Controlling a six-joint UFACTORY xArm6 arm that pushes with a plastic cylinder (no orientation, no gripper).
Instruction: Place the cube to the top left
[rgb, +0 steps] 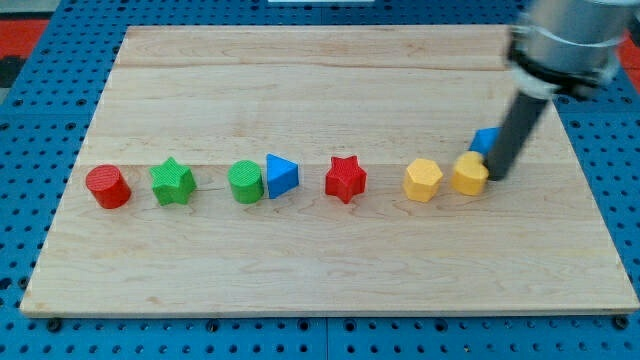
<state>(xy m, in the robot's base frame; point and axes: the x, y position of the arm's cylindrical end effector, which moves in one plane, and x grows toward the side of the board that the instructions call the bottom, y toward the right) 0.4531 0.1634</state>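
Tip: the rod's lower end, my tip (494, 176), rests on the bench (330, 270) near its right edge, about halfway between the far and near edges. It touches the right side of a yellow block and stands just in front of the blue cube.
Jaws: the arm carries none, only the dark rod, so nothing is held or clamped.
Blue cube (486, 140): partly hidden behind the rod, near the right edge of the bench, just behind the right-hand yellow block; whether the rod touches it cannot be told.
Yellow blocks: one (469, 173) against the tip, a second (423, 180) just to its left, apart from it; the first looks heart-shaped, the second many-sided.
Red star (346, 179): near the middle of the bench.
Blue triangle (281, 175): touching the green cylinder (244, 182) on its left.
Green star (172, 182): further left, standing alone.
Red cylinder (108, 187): nearest the left edge.
Containers: none shows on the bench.
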